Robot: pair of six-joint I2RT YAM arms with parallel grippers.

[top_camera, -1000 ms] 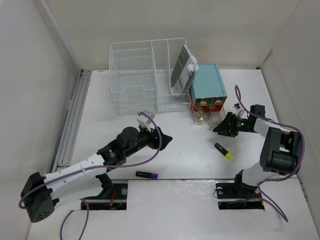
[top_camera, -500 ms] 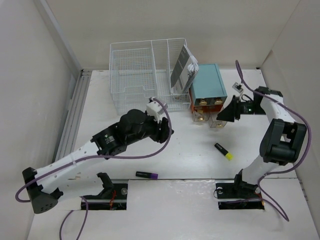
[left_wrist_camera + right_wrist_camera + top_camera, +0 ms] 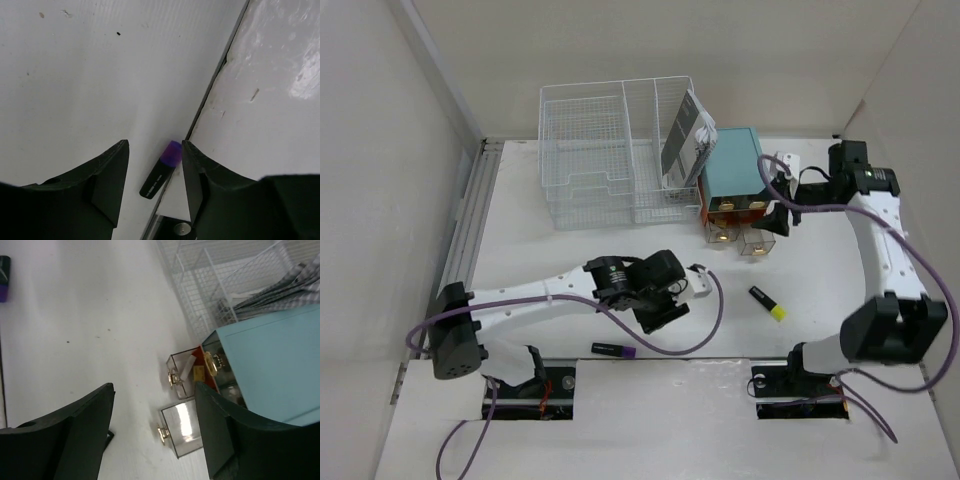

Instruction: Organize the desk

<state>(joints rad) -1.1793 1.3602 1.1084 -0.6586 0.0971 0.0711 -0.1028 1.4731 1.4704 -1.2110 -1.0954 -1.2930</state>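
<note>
Left gripper (image 3: pixel 155 143): we see it spread over the purple highlighter (image 3: pixel 161 175);
Right gripper (image 3: pixel 154 386): spread above clear drawers (image 3: pixel 181 427)

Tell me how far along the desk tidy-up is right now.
Done: only papers stand in the wire organizer. In hand: nothing; the open left gripper hovers over the purple highlighter, and the right gripper is open near two pulled-out clear drawers. Left: it and the yellow highlighter lie on the desk.

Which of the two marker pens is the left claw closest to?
The purple-capped marker: in the wrist view it lies just beyond the gap of the open left gripper. The yellow-tipped marker lies farther off, to the right.
</note>
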